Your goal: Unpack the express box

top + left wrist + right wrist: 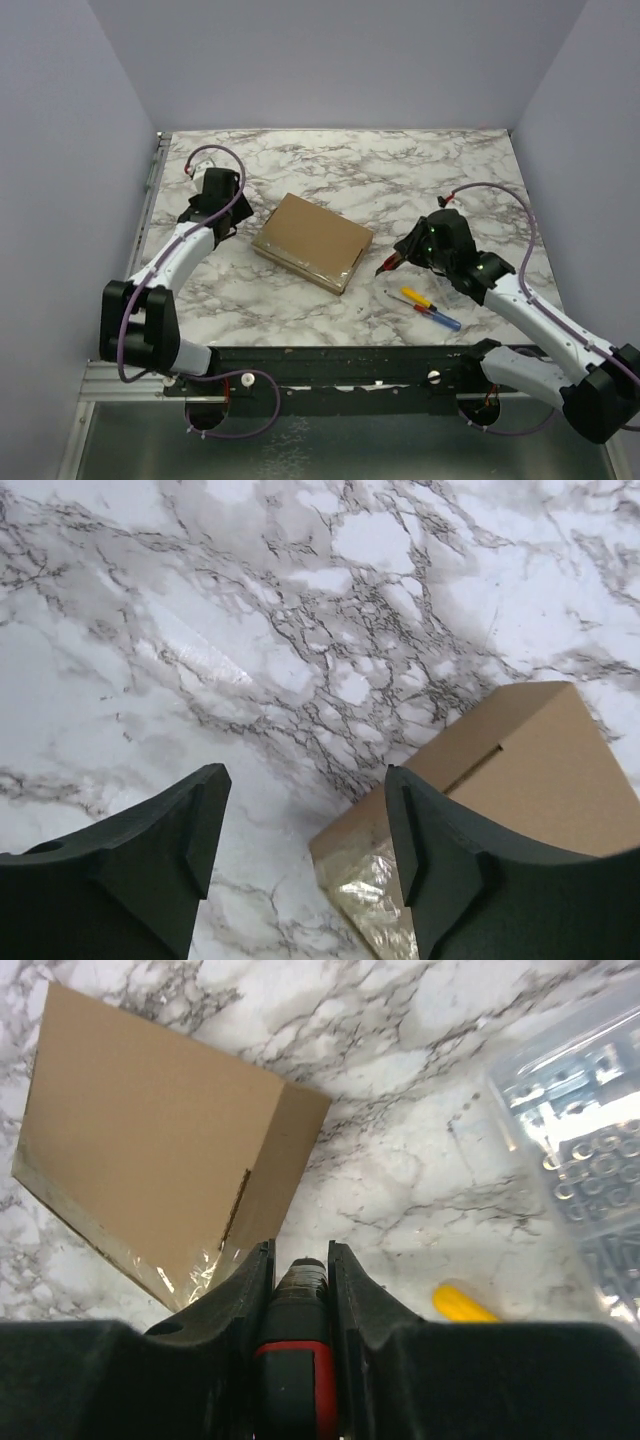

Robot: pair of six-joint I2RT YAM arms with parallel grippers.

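Step in hand: getting ready to open. The flat brown cardboard express box (312,243) lies mid-table on the white marble-pattern table top (400,170), turned at an angle between the two arms, with its lid shut. Clear tape shows along its near edge in both wrist views, so nothing is unpacked yet.

Right gripper (300,1255): fingers clamped tight on a red-and-black handled tool (298,1360), with no gap showing either side of it. In the top view the tool points toward the box's right corner, close but apart from it. The tip is not visible in the wrist view, so I can't tell if it's a blade or a driver.

Left gripper (305,820): fingers spread wide and empty. It sits just beside the box's left corner with marble and part of the box showing between the fingers. The box corner is partly behind the right-hand finger in that view, and I can't tell whether they touch.

Also by the right arm: a yellow-handled tool (416,296), a blue-handled tool (445,320), and a clear plastic compartment case (580,1150), all clear of the box.

Next move, as I judge it: bring the held tool's tip onto the taped seam and run it along at a shallow angle. The left gripper would need to brace the far side of the box, since a light box on smooth marble will likely slide or spin when pushed.
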